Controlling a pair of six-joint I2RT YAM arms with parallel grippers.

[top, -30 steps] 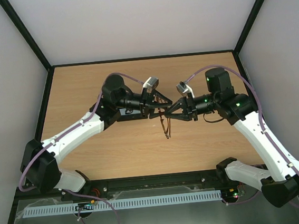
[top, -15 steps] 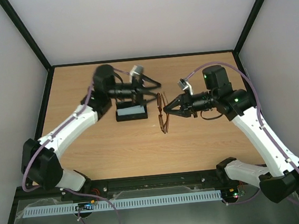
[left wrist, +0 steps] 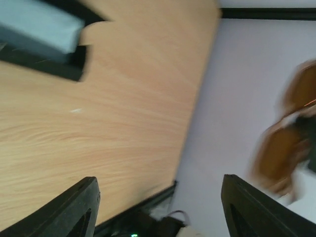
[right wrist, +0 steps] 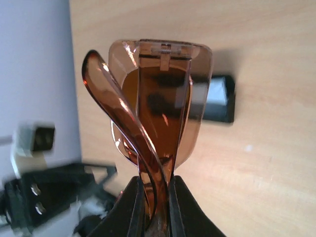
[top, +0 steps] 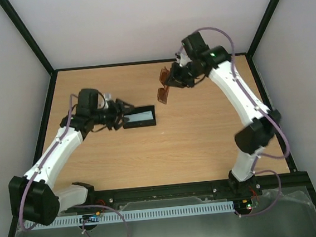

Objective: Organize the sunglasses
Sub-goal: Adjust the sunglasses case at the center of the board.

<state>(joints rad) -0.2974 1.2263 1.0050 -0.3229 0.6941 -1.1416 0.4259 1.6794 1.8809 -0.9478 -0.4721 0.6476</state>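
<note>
My right gripper [top: 175,78] is shut on the brown amber-tinted sunglasses [top: 164,86] and holds them up in the air at the back of the table. In the right wrist view the folded sunglasses [right wrist: 158,118] stand pinched between my fingertips [right wrist: 133,207]. The black case [top: 139,117] lies open on the table with the light blue cloth [top: 138,116] in it. My left gripper [top: 122,112] is open and empty just left of the case. In the left wrist view the case [left wrist: 44,44] is at the upper left and the sunglasses [left wrist: 286,148] blur at the right.
The wooden table [top: 167,157] is boxed in by pale walls and a black frame [top: 152,61]. The case lies left of centre.
My right arm has lifted the sunglasses up and back, away from the table's middle. My left arm has let go of them and drawn back left, beside the case.
</note>
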